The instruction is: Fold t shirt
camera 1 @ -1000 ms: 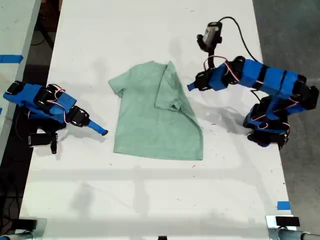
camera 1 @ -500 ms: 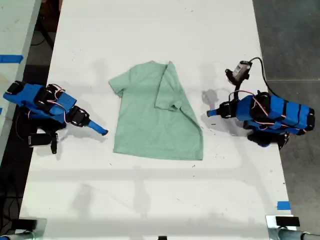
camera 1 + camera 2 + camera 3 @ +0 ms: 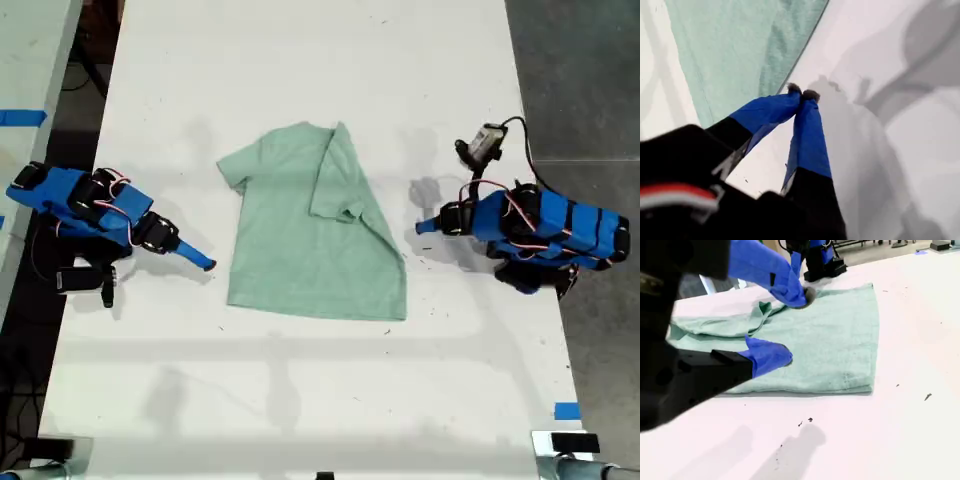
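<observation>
1. T shirt [image 3: 300,250] lies on the white bench [image 3: 300,60], about mid-bench in the exterior view, neck toward that view's top and hem toward its bottom.
2. The shirt side at the exterior view's right is folded in over the body. That leaves a slanted edge running down to the hem corner. The sleeve at that view's left lies out flat.
3. Our first claw [image 3: 425,226] is at the exterior view's right, just off the slanted edge. In the first wrist view it [image 3: 802,94] is clenched tip to tip on nothing, with the shirt edge [image 3: 740,50] just beyond the tips.
4. Our second claw [image 3: 200,260] is at the exterior view's left, near the shirt's side edge and clear of it. In the second wrist view it [image 3: 787,327] is released, jaws apart and empty, with the shirt [image 3: 840,340] spread out behind them.
5. Both arms sit low and tucked back at the bench's side edges.
</observation>
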`<state>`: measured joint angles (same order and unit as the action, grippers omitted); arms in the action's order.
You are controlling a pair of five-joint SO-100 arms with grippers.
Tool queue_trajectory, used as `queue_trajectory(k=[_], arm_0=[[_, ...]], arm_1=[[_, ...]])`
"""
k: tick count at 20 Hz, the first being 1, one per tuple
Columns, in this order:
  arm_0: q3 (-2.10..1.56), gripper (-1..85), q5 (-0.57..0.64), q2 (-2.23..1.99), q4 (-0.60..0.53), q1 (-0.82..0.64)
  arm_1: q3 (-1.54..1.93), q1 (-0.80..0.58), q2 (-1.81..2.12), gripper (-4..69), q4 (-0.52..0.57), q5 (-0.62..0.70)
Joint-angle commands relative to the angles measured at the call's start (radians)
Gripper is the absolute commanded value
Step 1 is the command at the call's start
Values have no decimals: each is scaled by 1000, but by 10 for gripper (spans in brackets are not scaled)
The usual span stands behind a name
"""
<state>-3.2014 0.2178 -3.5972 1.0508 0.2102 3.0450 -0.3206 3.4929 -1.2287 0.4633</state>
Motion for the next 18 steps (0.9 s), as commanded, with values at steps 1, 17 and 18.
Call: queue_trajectory(k=[1,17,18], arm_0=[[-9,146,6,-6,-17,-2],[-9,146,6,-6,-17,-2],[-9,146,6,-6,-17,-2]], arm_1=[[44,5,14,8,0,-9],[46,8,14,8,2,3],[46,9,14,8,3,3]])
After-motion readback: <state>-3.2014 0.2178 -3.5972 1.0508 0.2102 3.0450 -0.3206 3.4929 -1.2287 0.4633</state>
